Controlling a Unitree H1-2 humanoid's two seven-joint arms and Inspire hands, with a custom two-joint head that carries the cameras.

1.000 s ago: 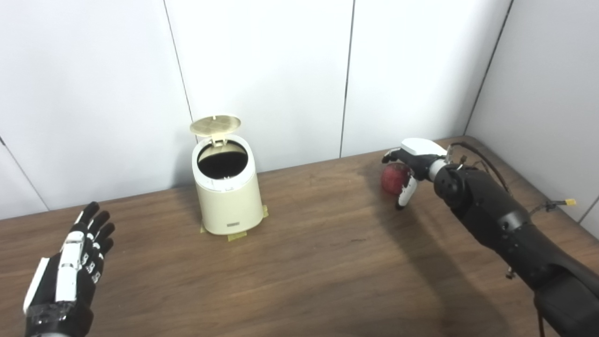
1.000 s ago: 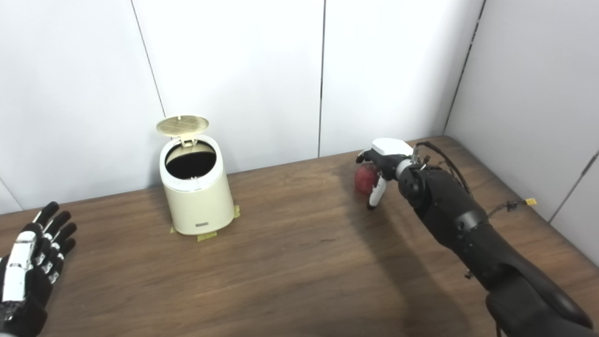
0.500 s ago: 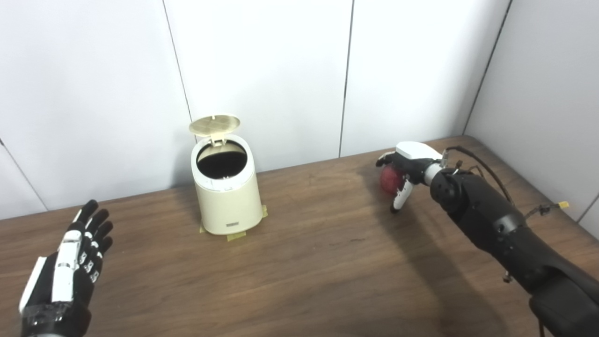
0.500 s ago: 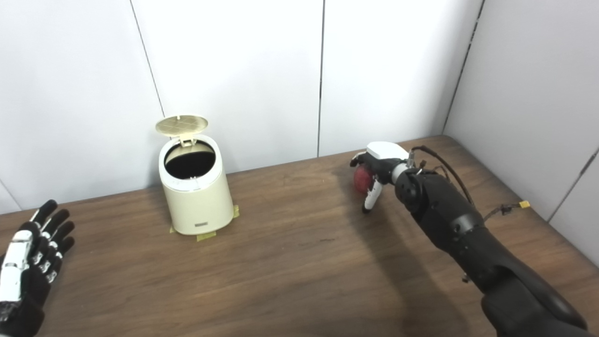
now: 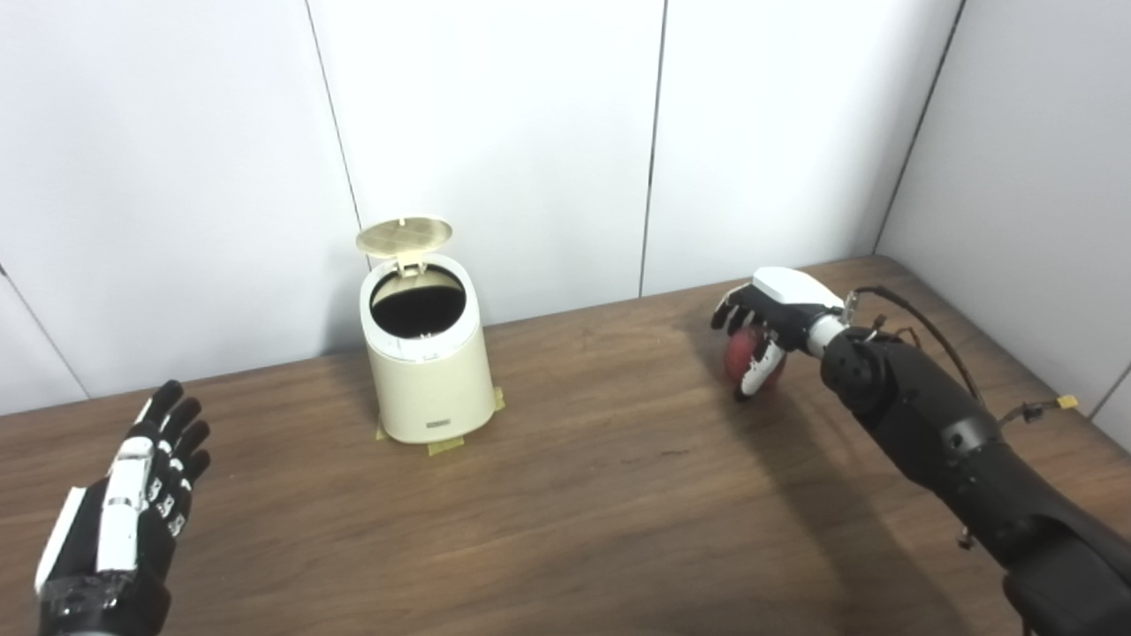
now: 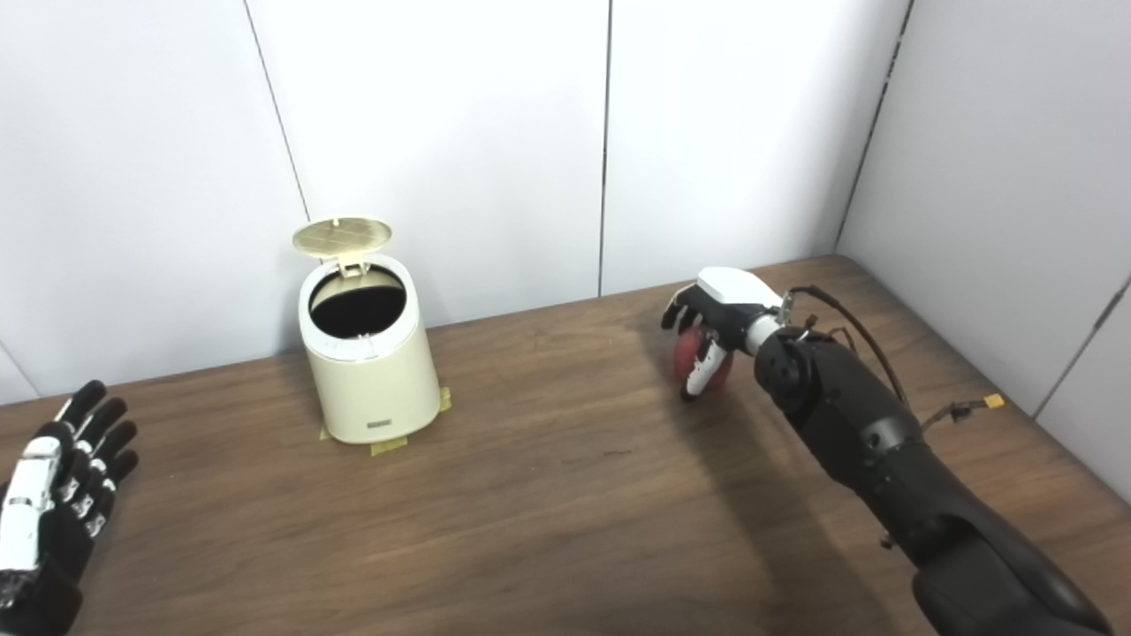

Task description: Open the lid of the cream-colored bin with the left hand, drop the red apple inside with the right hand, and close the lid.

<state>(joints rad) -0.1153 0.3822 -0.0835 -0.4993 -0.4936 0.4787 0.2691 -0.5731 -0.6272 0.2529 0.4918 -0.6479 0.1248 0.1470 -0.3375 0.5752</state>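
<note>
The cream-colored bin (image 5: 430,380) stands at the back left of the wooden table (image 5: 565,503). Its round lid (image 5: 405,237) is swung up behind the dark mouth. At the back right, my right hand (image 5: 778,305) sits over the red apple (image 6: 720,375), with fingers curled round its far side and the thumb across its front. Whether the apple is off the table I cannot tell. My left hand (image 5: 124,521) hovers well above the table at the front left, flat, fingers spread, holding nothing, well apart from the bin.
Yellow tape (image 5: 446,446) marks the bin's base. White wall panels close the back, and a grey wall runs along the right edge. A thin cable with a yellow connector (image 5: 1065,402) hangs off my right forearm.
My right hand's fingers have curled down round the apple, which has shifted slightly towards me. The left hand has stayed still. The bin and lid are unchanged.
</note>
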